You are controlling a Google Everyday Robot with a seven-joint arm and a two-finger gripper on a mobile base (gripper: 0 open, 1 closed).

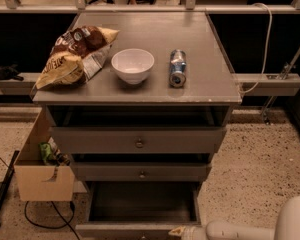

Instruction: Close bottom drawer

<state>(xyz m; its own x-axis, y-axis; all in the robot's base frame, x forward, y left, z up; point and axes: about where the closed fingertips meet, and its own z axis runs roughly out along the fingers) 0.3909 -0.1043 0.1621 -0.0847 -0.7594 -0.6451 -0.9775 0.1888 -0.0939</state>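
Note:
The bottom drawer (140, 204) of the grey cabinet is pulled out towards me. Its dark box interior is open to view and shows nothing inside. Its front panel (122, 230) lies along the bottom edge of the view, and its knob just shows there. My gripper (179, 231) is at the bottom edge, at the right end of that front panel, on my white arm (240, 231) that comes in from the lower right. The middle drawer (140, 172) and the top drawer (138, 140) sit above it, each pushed further in.
On the cabinet top (200, 34) lie a chip bag (72, 56), a white bowl (133, 65) and a can (178, 68) on its side. A cardboard box (40, 174) stands on the floor at the left, with a black cable beside it. A rail runs behind.

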